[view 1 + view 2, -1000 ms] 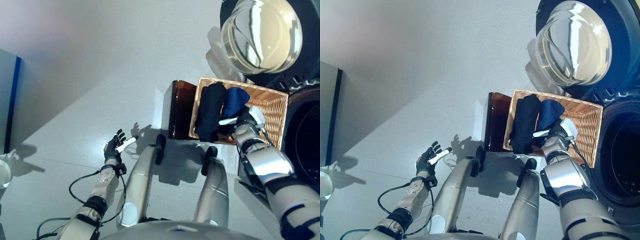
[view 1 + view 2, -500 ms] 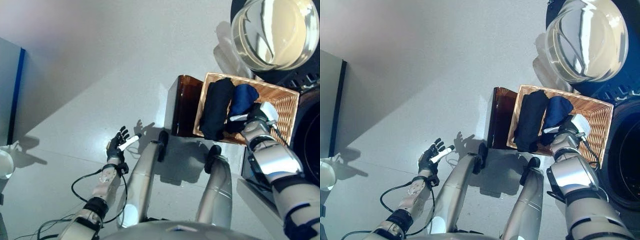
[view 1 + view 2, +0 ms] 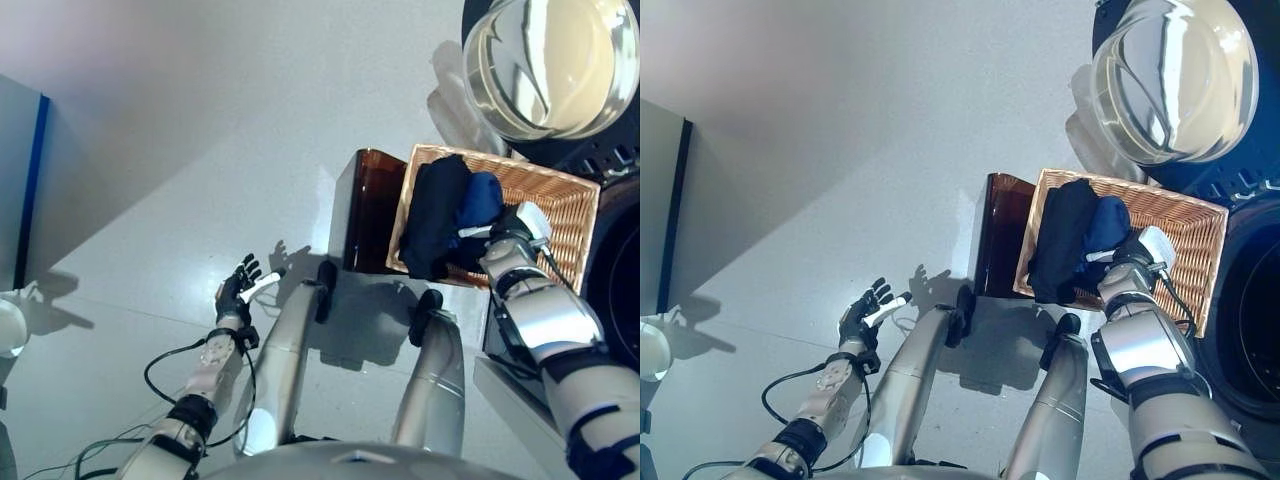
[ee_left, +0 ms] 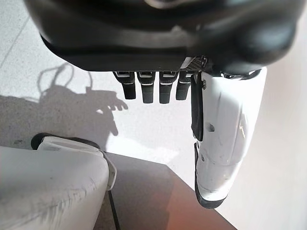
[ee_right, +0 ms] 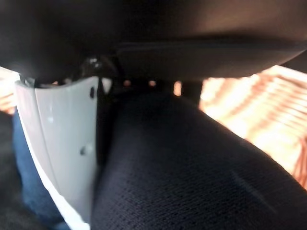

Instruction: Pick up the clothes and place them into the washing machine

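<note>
In the left eye view, a wicker basket sits on a dark brown stand at about 2 o'clock. Two garments lie in it: a black garment on the stand's side and a blue garment touching it. The right hand rests in the basket against the blue garment, its white-covered thumb pointing toward the black one. The glass door of the washing machine stands open at 1 o'clock, just beyond the basket. The left hand hangs over bare floor at 8 o'clock, well apart from the basket.

The right eye view shows the same layout, with a grey panel at 9 o'clock.

In the left wrist view, the left hand's fingers are loosely extended and hold nothing.

In the right wrist view, dark cloth fills the space beside the thumb, with wicker beyond; the fingers are hidden, so whether they grip the cloth cannot be told.
</note>
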{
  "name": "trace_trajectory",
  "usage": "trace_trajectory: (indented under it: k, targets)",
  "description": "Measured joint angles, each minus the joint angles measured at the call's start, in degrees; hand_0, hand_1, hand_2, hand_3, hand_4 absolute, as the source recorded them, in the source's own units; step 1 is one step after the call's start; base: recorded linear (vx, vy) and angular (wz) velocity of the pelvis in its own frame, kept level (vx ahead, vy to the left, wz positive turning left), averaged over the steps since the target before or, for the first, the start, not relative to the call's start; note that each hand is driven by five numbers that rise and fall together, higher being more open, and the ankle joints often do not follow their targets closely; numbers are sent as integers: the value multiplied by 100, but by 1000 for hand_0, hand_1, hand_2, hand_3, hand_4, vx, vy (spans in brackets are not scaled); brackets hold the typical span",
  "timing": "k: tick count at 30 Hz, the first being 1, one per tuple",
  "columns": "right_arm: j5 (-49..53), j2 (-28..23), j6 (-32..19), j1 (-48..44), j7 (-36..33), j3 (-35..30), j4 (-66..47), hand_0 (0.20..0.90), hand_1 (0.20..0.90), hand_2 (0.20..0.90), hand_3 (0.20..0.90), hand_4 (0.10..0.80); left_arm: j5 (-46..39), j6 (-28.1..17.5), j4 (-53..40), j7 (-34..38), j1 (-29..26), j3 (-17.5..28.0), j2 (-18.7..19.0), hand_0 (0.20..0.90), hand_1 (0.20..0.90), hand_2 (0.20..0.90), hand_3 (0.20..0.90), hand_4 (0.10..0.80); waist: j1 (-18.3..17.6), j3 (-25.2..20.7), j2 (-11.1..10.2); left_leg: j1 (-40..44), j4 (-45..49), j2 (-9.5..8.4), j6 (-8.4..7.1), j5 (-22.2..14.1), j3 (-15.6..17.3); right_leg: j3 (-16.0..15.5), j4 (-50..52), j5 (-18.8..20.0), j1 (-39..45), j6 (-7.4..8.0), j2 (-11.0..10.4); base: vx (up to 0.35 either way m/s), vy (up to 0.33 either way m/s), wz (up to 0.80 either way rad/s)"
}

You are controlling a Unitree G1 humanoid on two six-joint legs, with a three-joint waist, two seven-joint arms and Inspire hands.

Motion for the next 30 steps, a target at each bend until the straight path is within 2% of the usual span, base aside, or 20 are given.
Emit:
trace_trajectory:
  k: [5, 6, 8, 9, 11, 14, 18, 21, 23, 30]
  targets:
    - [842, -3, -80, 116, -36, -822, -245, 200, 200, 200, 200, 300, 0, -1, -17, -1, 29, 71, 11, 900, 900, 900, 900, 800, -128, 2, -11, 35, 7, 9, 18, -10, 30, 29, -13, 0, 19, -1, 26, 1, -1, -1]
    - [1301, 3, -264, 311, -51, -1111, -594, 200, 200, 200, 200, 300, 1, -1, -18, 10, 41, 111, 12, 900, 900, 900, 900, 800, -144, 4, -17, 38, 12, 22, 30, -19, 55, 45, -14, 0, 18, -1, 37, 0, -1, -7]
    - [1689, 13, -449, 403, -73, -1164, -677, 200, 200, 200, 200, 300, 2, -1, -17, 11, 54, 176, 12, 900, 900, 900, 900, 800, -182, 6, -20, 69, 13, 23, 55, -33, 105, 105, -17, 2, 15, -2, 35, -4, -2, -10]
    - [2260, 44, -641, 606, -130, -1605, -983, 200, 200, 200, 200, 300, 0, -8, -51, 24, 69, 232, 12, 900, 900, 900, 900, 800, -245, 7, -28, 86, 20, 34, 66, -43, 124, 131, -17, 1, 24, -3, 62, -3, -3, -6]
    - [2917, 81, -1005, 860, -202, -1866, -1269, 200, 200, 200, 200, 300, -2, -10, -99, 108, 91, 295, 25, 900, 900, 900, 900, 800, -300, 8, -31, 89, 22, 45, 84, -55, 153, 152, -37, 1, 22, -3, 71, -8, 2, -7]
    - [3631, 105, -1292, 1157, -270, -2108, -1409, 200, 200, 200, 200, 300, -2, -11, -97, 118, 141, 298, 50, 900, 900, 900, 900, 800, -420, 11, -47, 102, 50, 99, 112, -98, 217, 213, -72, 3, 23, -4, 125, -6, -10, -14]
    - [4057, 144, -1483, 1650, -272, -2279, -1648, 200, 200, 200, 200, 300, -12, -9, -90, 114, 227, 299, 51, 900, 900, 900, 900, 800, -668, 13, -64, 111, 112, 140, 158, -162, 283, 268, -86, 3, 22, -3, 164, -9, -17, -12]
    - [4753, 438, -1914, 2073, -229, -2846, -2243, 200, 200, 200, 200, 300, -50, -18, -88, 112, 259, 513, 48, 900, 900, 900, 900, 800, -810, 27, -92, 123, 142, 209, 148, -201, 311, 292, -96, 4, 17, -3, 223, -3, -2, -13]
    - [5836, 778, -2372, 2125, -18, -3371, -2666, 200, 200, 200, 200, 300, -153, -21, -88, 119, 268, 653, 43, 900, 900, 900, 900, 800, -905, 28, -94, 155, 140, 260, 128, -219, 354, 344, -92, 3, 12, -3, 248, -3, 0, -16]
    - [8024, 1301, -3216, 1972, 634, -3874, -2917, 200, 200, 200, 200, 300, -338, -34, -87, 59, 303, 635, 15, 900, 900, 900, 900, 800, -898, 23, -85, 244, 69, 313, 37, -270, 436, 458, -86, 3, -36, -2, 320, 7, 13, -10]
